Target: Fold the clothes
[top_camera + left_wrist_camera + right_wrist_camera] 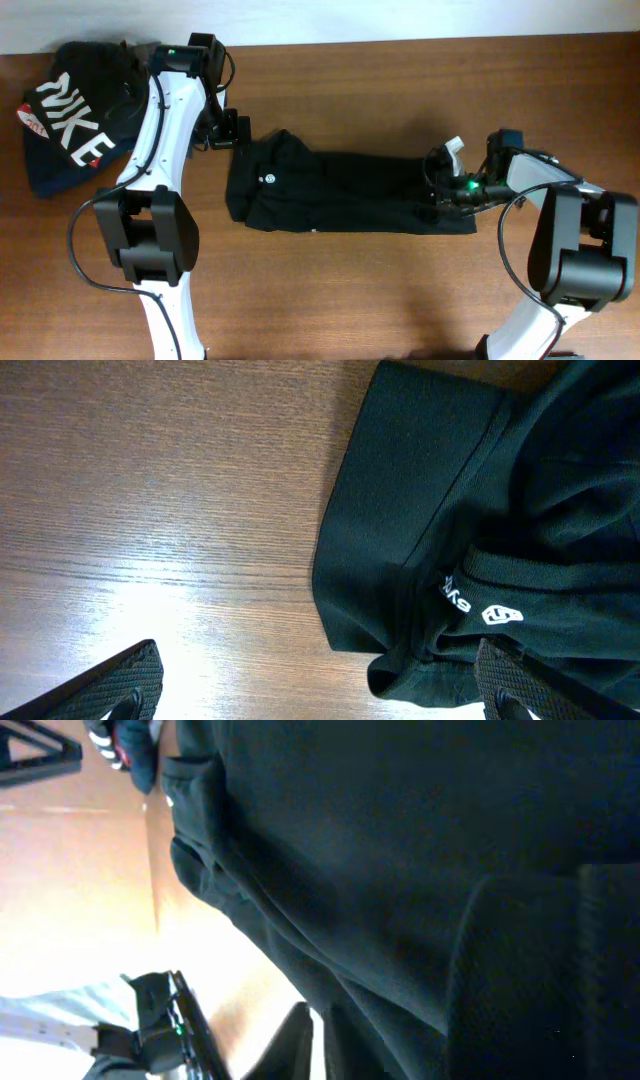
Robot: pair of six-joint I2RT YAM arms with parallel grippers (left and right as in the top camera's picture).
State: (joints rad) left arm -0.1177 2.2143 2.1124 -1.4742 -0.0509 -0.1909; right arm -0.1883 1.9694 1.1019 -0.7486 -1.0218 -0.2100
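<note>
The right gripper (441, 185) sits low at the right end of the black T-shirt (330, 190). Its own camera sees mostly dark cloth, so I cannot tell if it is pinching the shirt or only resting over it. If it lifts with just a thin bit of cloth, that end could slip out and flop down crooked.

The shirt lies in the middle of the table (350, 300) as a long strip running left to right. It is lumpy and wrinkled near the collar end. If it is folded over like this, the wrinkles could get pressed in and the fold would come out bumpy.

A bit farther back, the left gripper (320, 685) hangs over the far left corner of the shirt, near the small white mark (270, 179). Its fingers (125, 680) are spread wide and hold nothing. One is over bare wood, the other over cloth. If it goes down there, it could catch only the top layer and pull the fold open.

Farthest off is the NIKE garment (70, 125), well apart from the shirt. The left arm (165, 120) passes just beside it, so a big swing could drag it along.
</note>
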